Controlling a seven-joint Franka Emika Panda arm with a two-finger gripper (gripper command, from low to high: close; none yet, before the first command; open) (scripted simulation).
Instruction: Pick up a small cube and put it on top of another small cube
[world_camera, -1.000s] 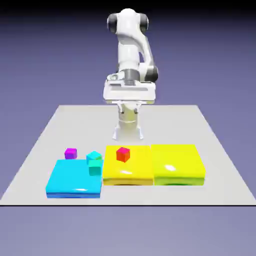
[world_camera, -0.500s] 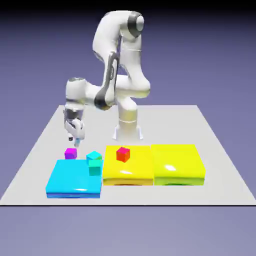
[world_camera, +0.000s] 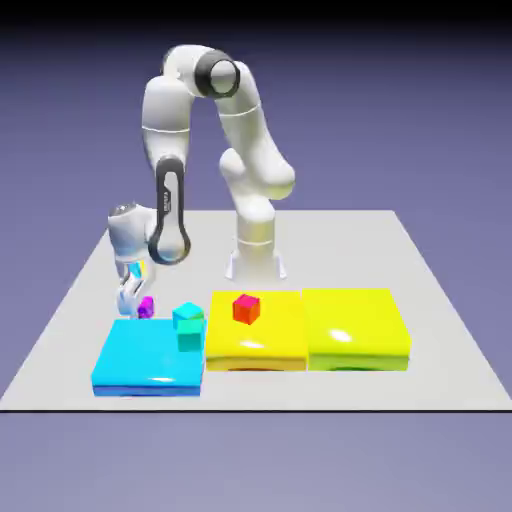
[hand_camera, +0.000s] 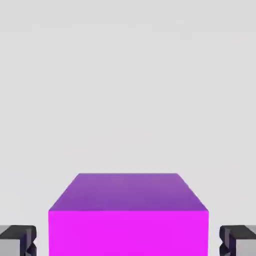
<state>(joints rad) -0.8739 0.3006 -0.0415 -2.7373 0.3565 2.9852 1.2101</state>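
Found the gripper (world_camera: 133, 300) low over the grey table (world_camera: 420, 260), pointed down, at about 11 o'clock from the middle of the cyan slab (world_camera: 150, 365). Saw the purple cube (world_camera: 148, 307) there on the table, just beyond the slab's 12 o'clock edge and partly hidden by the gripper. In the hand view, noted the purple cube (hand_camera: 128, 220) large between the two grey finger tips (hand_camera: 17, 240), with a narrow strip of table visible on each side. So judged the gripper (hand_camera: 128, 240) open around the cube, not pressing it. Found the red cube (world_camera: 245, 308) at 3 o'clock from the purple one, well apart, resting on the yellow slab (world_camera: 255, 345). Between them, saw two teal cubes (world_camera: 188, 316) close together at the cyan slab's 1 o'clock corner.
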